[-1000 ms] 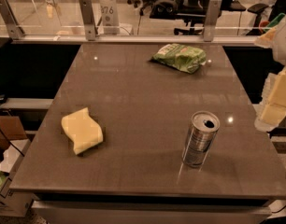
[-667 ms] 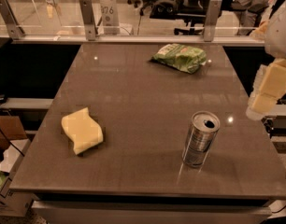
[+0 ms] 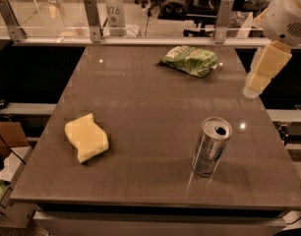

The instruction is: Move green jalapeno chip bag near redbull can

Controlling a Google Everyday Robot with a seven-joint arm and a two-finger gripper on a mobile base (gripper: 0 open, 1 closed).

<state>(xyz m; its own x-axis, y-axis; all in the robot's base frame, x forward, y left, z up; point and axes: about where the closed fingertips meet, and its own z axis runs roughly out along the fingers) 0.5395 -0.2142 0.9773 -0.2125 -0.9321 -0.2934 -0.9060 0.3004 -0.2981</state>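
The green jalapeno chip bag [image 3: 191, 60] lies flat at the far side of the table, right of centre. The redbull can [image 3: 211, 146] stands upright near the front right, its opened top showing. The two are well apart. My gripper [image 3: 259, 80] hangs from the white arm [image 3: 288, 11] at the table's right edge. It is right of the bag and behind the can, above the surface, touching neither and holding nothing that I can see.
A wavy yellow sponge [image 3: 86, 137] lies at the front left of the brown table [image 3: 140, 107]. A glass rail on metal posts [image 3: 91, 18] runs along the far edge. Boxes and cables [image 3: 5, 151] sit on the floor at left.
The arm and gripper have moved left and farther back along the right edge, closer to the chip bag. The bag, can and sponge have not moved.
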